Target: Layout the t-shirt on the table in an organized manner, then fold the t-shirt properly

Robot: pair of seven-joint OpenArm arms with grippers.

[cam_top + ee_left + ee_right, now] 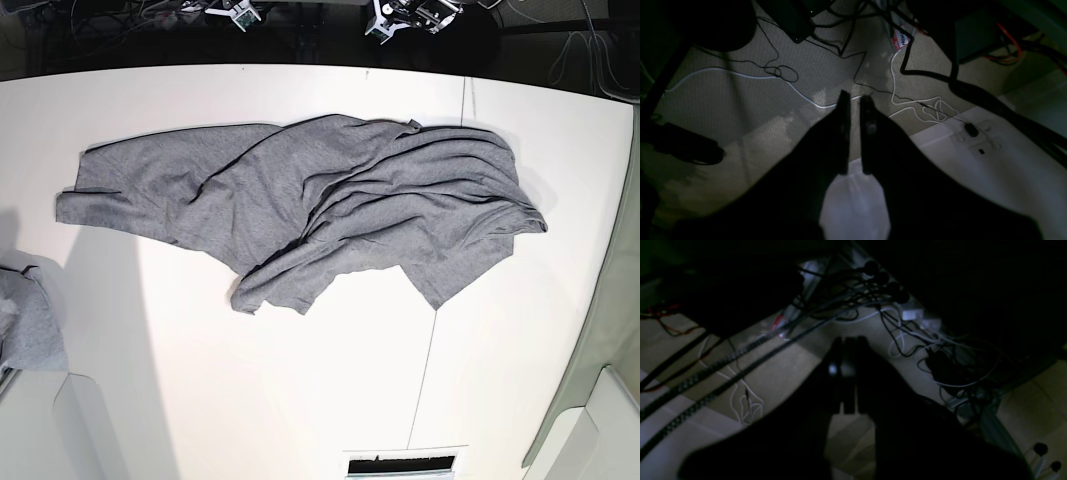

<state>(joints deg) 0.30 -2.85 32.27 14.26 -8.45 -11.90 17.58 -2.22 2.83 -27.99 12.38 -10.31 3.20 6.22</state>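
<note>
The heather-grey t-shirt [320, 205] lies crumpled and bunched across the middle of the white table [250, 400], with folds piled toward the right and one sleeve stretched out to the left. Both grippers are off the table beyond its far edge, empty and nowhere near the shirt. The left gripper [853, 100] hangs over carpet and cables, its fingers nearly together with only a narrow slit between them. The right gripper [848, 341] hangs over a tangle of cables with its fingers together. In the base view only bits of the arms show at the top edge.
A scrap of similar grey cloth [25, 325] lies at the table's left edge. Pale bin-like pieces sit at the front left corner [40, 430] and the front right corner [590, 430]. A thin dark seam [440, 300] runs across the table. A dark slot [405, 465] sits at the front edge.
</note>
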